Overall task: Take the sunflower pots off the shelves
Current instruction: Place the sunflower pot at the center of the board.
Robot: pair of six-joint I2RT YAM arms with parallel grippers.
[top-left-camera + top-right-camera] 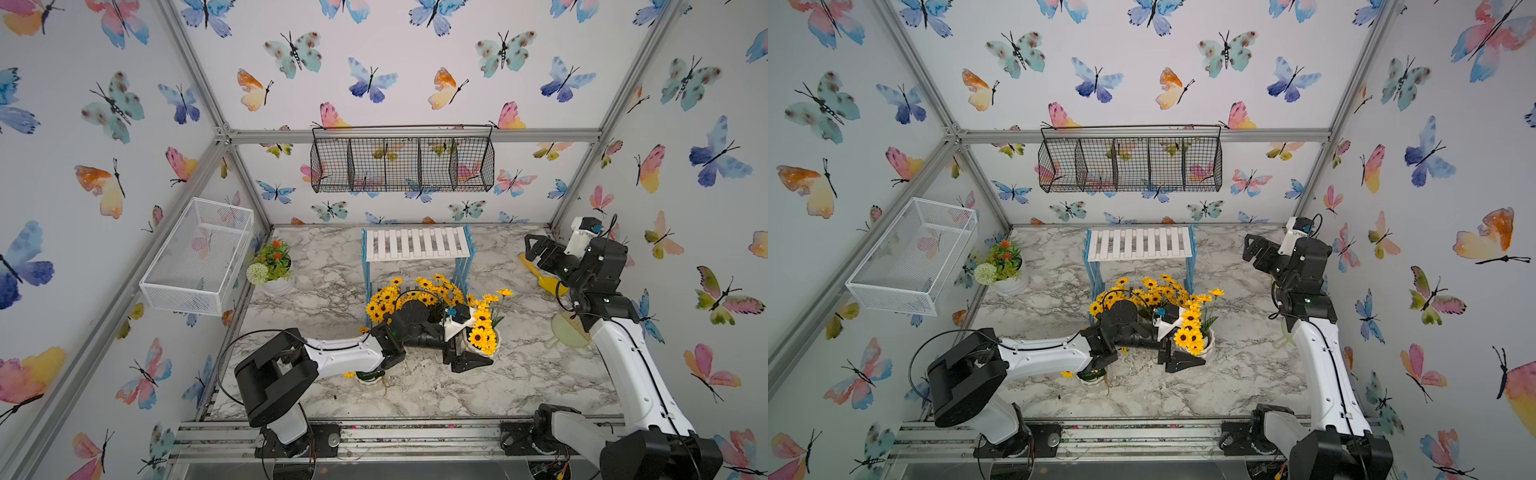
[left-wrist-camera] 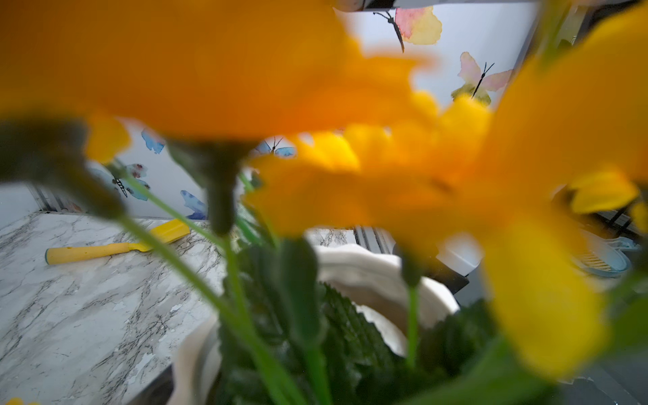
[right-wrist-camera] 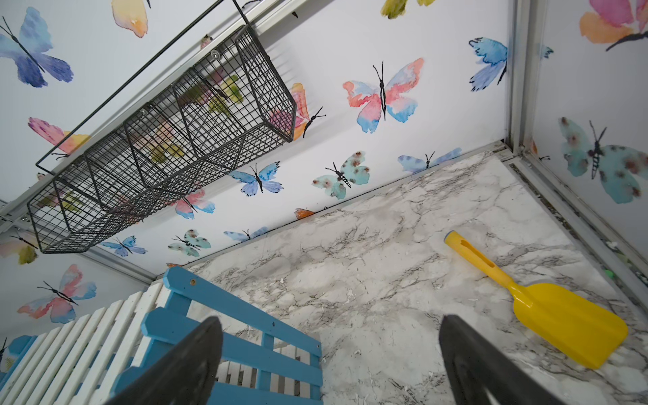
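The shelves stand at the back middle of the table, their top board bare in both top views. Yellow blooms of sunflower pots crowd the lower board; their pots are hidden behind my left wrist. In front and to the right of the rack, my left gripper reaches around a sunflower pot well above the table. Its white rim shows low in the left wrist view, and petals and leaves hide the jaws. Another sunflower pot stands under my left forearm. My right gripper hangs open and empty beside the rack's blue side.
A yellow scoop lies at the back right, and a pale green comb lies by the right arm. A white pot of orange flowers stands at the left. A white mesh basket and a black wire basket hang on the walls.
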